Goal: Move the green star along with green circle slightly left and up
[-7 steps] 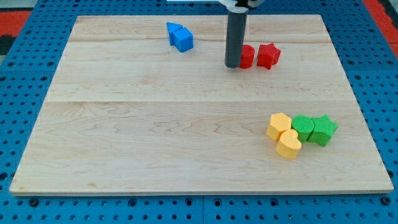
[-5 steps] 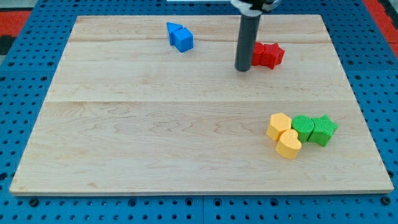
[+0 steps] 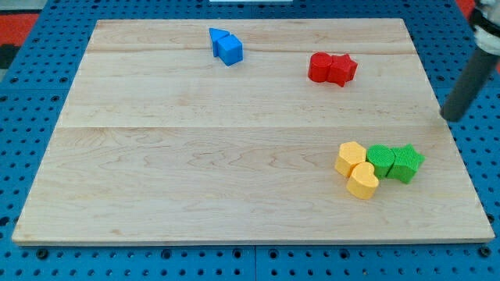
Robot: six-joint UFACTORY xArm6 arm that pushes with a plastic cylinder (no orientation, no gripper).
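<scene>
Green star point(image 3: 407, 162) below-left of my tip point(image 3: 452, 117).

green star point(image 3: 407, 163) – touching green circle point(image 3: 381, 159), bottom right

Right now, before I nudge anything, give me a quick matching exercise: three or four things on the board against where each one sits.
Things:
1. green star
2. blue blocks
3. red blocks
4. my tip

Places:
A. view's top, left of centre
B. by the board's right edge, above and right of the green pair
C. lower right, touching the green circle
D. upper right of centre

Pairs: 1-C, 2-A, 3-D, 4-B
</scene>
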